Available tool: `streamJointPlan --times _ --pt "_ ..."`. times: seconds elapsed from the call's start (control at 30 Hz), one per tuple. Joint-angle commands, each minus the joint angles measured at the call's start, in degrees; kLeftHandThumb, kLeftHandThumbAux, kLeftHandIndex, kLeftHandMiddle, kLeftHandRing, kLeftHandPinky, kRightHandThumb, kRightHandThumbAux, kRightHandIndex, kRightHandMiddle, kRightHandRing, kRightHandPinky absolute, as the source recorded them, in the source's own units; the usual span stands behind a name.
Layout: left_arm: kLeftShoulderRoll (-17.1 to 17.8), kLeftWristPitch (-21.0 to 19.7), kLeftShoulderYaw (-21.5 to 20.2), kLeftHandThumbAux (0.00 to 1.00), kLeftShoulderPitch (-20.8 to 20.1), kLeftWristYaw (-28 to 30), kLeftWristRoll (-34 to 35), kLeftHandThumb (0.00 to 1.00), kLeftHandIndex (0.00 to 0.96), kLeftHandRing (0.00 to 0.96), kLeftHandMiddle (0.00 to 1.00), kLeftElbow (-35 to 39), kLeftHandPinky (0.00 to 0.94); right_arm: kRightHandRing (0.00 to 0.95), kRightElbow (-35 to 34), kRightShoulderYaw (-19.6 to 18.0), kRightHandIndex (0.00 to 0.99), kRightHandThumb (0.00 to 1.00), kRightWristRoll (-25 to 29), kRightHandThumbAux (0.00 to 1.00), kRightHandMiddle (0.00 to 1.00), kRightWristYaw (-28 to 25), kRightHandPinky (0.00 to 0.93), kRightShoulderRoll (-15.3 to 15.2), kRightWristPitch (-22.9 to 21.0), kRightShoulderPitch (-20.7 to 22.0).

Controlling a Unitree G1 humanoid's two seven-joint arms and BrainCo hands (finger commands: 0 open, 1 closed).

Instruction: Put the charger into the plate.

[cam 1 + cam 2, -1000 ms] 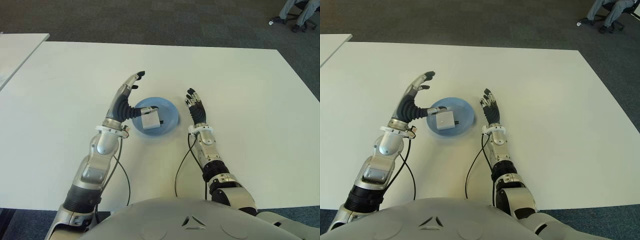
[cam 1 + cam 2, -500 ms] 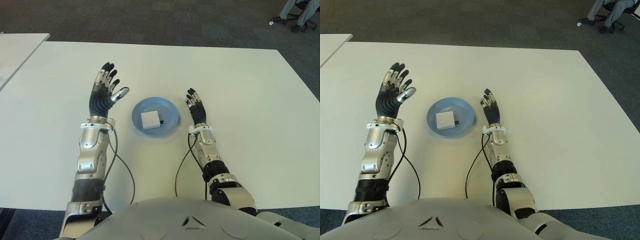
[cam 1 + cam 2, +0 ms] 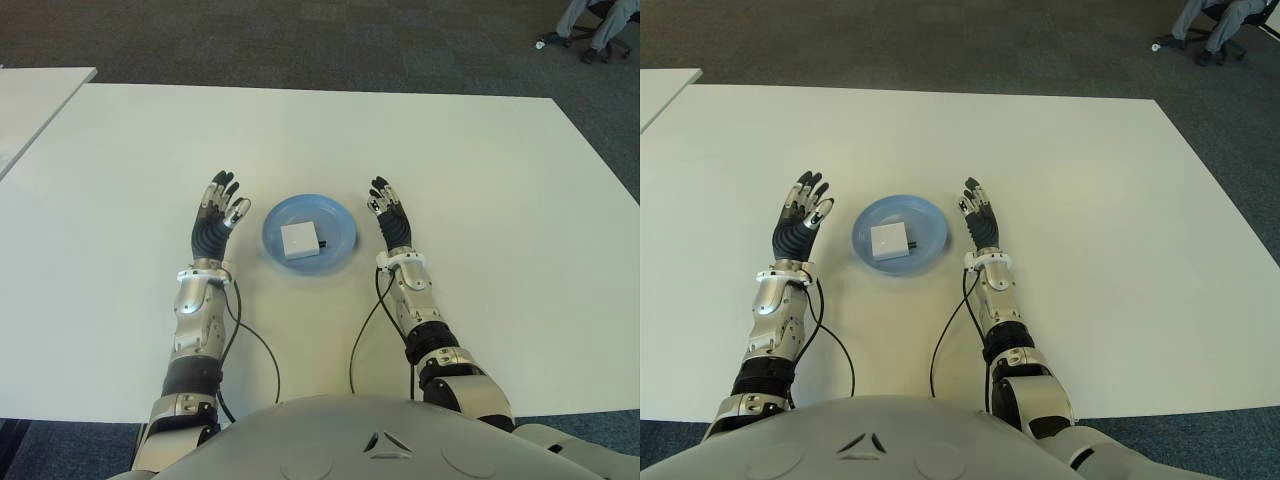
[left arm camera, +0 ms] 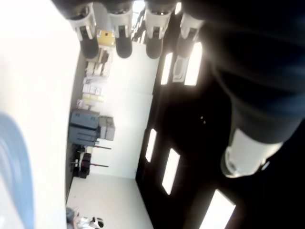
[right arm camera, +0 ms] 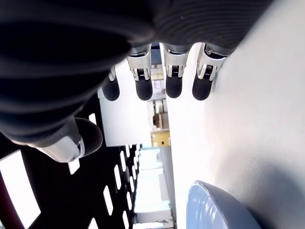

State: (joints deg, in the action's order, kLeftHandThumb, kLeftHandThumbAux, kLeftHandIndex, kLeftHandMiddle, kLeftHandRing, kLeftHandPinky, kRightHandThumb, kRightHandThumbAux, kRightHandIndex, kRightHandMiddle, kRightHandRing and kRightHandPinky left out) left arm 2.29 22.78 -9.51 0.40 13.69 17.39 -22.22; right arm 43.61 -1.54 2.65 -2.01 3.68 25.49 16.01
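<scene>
Flanking the plate [image 3: 335, 222], our left hand [image 3: 215, 218] and right hand [image 3: 391, 217] spread empty; the charger [image 3: 300, 241] lies inside it, evenly between them.

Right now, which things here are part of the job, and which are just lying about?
Job: charger, lying in the blue plate; left hand and right hand, open on either side of the plate.
Lying about: table; second table; chair.

White charger [image 3: 300, 240]; blue plate [image 3: 340, 222]; white table [image 3: 480, 180].
</scene>
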Motion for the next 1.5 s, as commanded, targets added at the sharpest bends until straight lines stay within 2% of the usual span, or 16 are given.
streamJointPlan --times 0.03,0.3,0.53,0.73,0.93,1.5 --pt "0.11 1.69 -0.86 0.643 -0.95 2.1 0.16 0.0 0.0 0.0 0.023 -4.16 0.0 0.0 1.03 -0.5 0.0 0.0 0.76 0.534 0.001 -0.38 0.0 0.99 -1.11 -1.52" --pt "1.42 5.23 -2.08 0.611 -1.74 4.29 -1.12 0.0 0.0 0.0 0.028 -13.41 0.0 0.0 1.48 -0.96 0.0 0.0 1.4 0.592 0.0 -1.63 0.0 1.0 -0.04 -1.69" --pt "2.58 7.28 -0.38 0.584 -1.74 1.84 -5.72 0.0 0.0 0.0 0.023 -16.49 0.0 0.0 1.14 -1.19 0.0 0.0 1.59 0.62 0.0 -2.31 0.0 1.06 0.45 -2.04" --pt "2.81 9.36 1.47 0.571 -1.11 -3.0 -12.42 0.0 0.0 0.0 0.017 -17.58 0.0 0.0 0.24 -1.29 0.0 0.0 1.56 0.623 0.0 -2.74 0.003 0.9 0.26 -2.6" --pt "2.43 10.0 2.66 0.564 -0.67 -6.12 -15.44 0.0 0.0 0.0 0.014 -17.54 0.0 0.0 -0.81 -1.28 0.0 0.0 1.54 0.621 0.0 -3.65 0.003 0.31 -0.31 -3.23" --pt "1.62 11.85 4.0 0.535 -1.6 -6.91 -16.08 0.0 0.0 0.0 0.025 -17.24 0.0 0.0 -2.81 -1.72 0.0 0.0 1.52 0.604 0.0 -6.66 0.0 -1.48 -2.05 -4.49"
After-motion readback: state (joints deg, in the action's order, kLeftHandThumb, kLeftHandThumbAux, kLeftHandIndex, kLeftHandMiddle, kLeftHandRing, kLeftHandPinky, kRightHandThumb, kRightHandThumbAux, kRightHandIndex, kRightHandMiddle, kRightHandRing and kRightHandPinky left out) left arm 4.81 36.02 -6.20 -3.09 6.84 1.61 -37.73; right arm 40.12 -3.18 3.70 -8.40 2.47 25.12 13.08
